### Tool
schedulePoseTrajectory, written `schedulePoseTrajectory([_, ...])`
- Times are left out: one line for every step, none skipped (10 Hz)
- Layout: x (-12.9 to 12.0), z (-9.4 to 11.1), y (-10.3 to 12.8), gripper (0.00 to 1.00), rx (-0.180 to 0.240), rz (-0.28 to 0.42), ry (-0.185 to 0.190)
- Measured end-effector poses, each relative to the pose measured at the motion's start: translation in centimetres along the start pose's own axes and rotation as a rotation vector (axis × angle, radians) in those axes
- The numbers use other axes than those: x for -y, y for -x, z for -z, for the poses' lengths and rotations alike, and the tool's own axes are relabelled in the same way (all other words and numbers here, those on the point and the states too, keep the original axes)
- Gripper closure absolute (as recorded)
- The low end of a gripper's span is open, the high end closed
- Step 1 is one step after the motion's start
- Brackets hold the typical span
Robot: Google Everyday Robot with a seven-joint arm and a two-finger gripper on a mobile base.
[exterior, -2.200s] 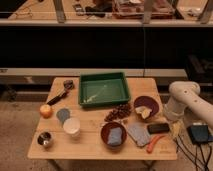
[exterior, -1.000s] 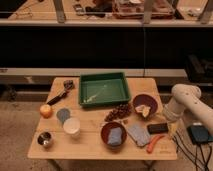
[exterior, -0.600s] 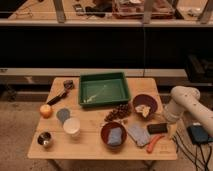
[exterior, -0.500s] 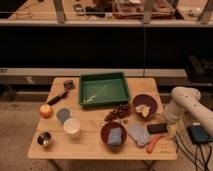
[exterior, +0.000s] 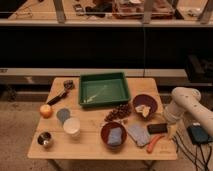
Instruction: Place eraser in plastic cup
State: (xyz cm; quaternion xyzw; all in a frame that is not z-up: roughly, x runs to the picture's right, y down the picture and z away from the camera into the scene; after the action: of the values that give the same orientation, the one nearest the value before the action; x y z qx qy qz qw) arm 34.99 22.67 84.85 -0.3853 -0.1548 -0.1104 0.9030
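My pincer [exterior: 171,131] has edged closer, now just right of the eraser [exterior: 157,128]; it is open; whether it has started to close, I cannot tell.

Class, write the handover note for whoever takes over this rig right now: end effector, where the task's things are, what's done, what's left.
End effector: low at the table's right edge, right beside the eraser.
Eraser: flat on the table, right of the grey pad, not lifted.
Plastic cup: upright, front left, far across the table from the eraser.
Done: approach only.
Left: grasp, carry across to the cup, drop in.
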Motion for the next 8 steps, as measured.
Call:
schedulePoseTrajectory([0.02, 0.03, 0.04, 0.44, 0.0, 0.001, 0.001])
schedulePoseTrajectory([0.1, 0.11, 0.09, 0.52, 0.0, 0.002, 0.0])
schedulePoseTrajectory([0.13, 0.39, 0.11, 0.67, 0.0, 0.002, 0.0])
schedulePoseTrajectory([0.14, 0.56, 0.1, 0.73, 0.001, 0.002, 0.0])
schedulePoseTrajectory([0.03, 0.71, 0.1, 0.83, 0.0, 0.002, 0.003])
schedulePoseTrajectory([-0.01, 0.87, 0.08, 0.92, 0.001, 0.002, 0.004])
schedulePoseTrajectory([-0.04, 1.0, 0.06, 0.99, 0.0, 0.001, 0.005])
schedulePoseTrajectory([-0.05, 1.02, 0.06, 1.0, 0.0, 0.001, 0.004])
